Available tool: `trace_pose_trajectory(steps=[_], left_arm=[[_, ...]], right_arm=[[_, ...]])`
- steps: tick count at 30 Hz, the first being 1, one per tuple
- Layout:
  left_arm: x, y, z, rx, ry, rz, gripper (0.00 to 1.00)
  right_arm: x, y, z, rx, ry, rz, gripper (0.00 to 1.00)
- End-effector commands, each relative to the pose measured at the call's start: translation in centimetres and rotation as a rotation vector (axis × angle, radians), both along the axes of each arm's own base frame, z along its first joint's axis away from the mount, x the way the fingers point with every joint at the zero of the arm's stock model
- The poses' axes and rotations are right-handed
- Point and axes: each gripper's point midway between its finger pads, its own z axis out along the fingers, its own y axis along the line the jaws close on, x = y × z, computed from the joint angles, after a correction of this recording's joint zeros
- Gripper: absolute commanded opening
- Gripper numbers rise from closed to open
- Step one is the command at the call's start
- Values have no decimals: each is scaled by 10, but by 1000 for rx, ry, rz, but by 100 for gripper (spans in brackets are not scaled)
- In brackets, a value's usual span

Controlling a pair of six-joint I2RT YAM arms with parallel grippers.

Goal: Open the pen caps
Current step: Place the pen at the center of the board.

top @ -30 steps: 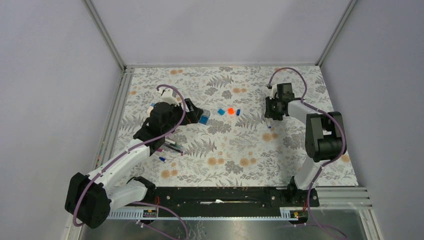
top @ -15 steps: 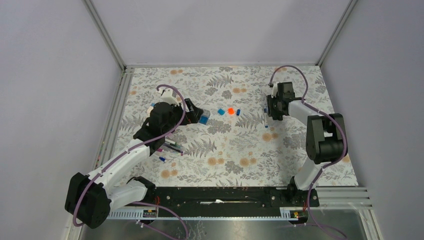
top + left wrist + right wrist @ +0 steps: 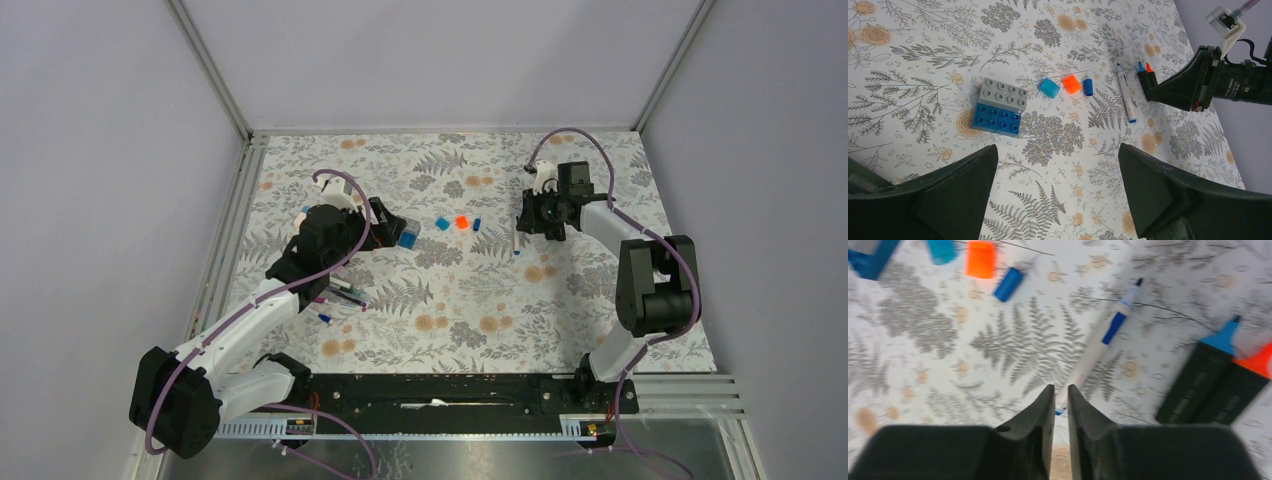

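Observation:
Three loose pen caps lie in a row: light blue (image 3: pixel 442 224) (image 3: pixel 1050 88), orange (image 3: pixel 461 222) (image 3: pixel 1072 84) and dark blue (image 3: pixel 477 224) (image 3: pixel 1087 86). They also show in the right wrist view, where the dark blue cap (image 3: pixel 1009 284) is nearest. An uncapped white pen (image 3: pixel 517 244) (image 3: pixel 1098 347) lies right of them. My right gripper (image 3: pixel 524 221) (image 3: pixel 1060 386) has its jaws almost together. The pen's back end shows at the tips, and I cannot tell if they touch it. My left gripper (image 3: pixel 388 226) (image 3: pixel 1058 146) is open and empty, by the blue-and-grey block (image 3: pixel 1000 106).
Two black highlighters with bare blue (image 3: pixel 1198 377) and orange (image 3: pixel 1235 390) tips lie beside the right gripper. Several more pens (image 3: pixel 345 292) lie under the left arm. A metal rail (image 3: pixel 232 230) runs along the mat's left edge.
My right gripper has moved left toward the caps, and the white pen has shifted left with it. The left arm has not moved.

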Motion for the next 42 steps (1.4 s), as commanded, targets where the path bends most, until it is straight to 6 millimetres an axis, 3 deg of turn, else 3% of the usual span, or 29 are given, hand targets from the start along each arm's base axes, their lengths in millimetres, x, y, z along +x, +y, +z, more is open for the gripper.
trace_pose_trajectory(steps=[1, 5, 12, 18, 25, 33, 42], left_arm=[[4, -2, 25, -55, -67, 3, 99], [4, -3, 26, -54, -63, -5, 99], [2, 0, 25, -47, -64, 5, 99], [3, 0, 25, -44, -63, 6, 99], [4, -1, 26, -43, -65, 5, 99], [4, -1, 26, -43, -66, 4, 99], [3, 0, 26, -44, -65, 8, 99]], right_arm=[[-13, 41, 7, 202, 56, 113, 15], [5, 43, -15, 146, 108, 53, 8], [20, 47, -30, 68, 114, -4, 8], [24, 22, -39, -65, 93, -83, 8], [27, 5, -32, -153, 55, -113, 9], [24, 9, -7, -125, -4, -67, 12], [18, 11, -12, -99, 14, -39, 15]])
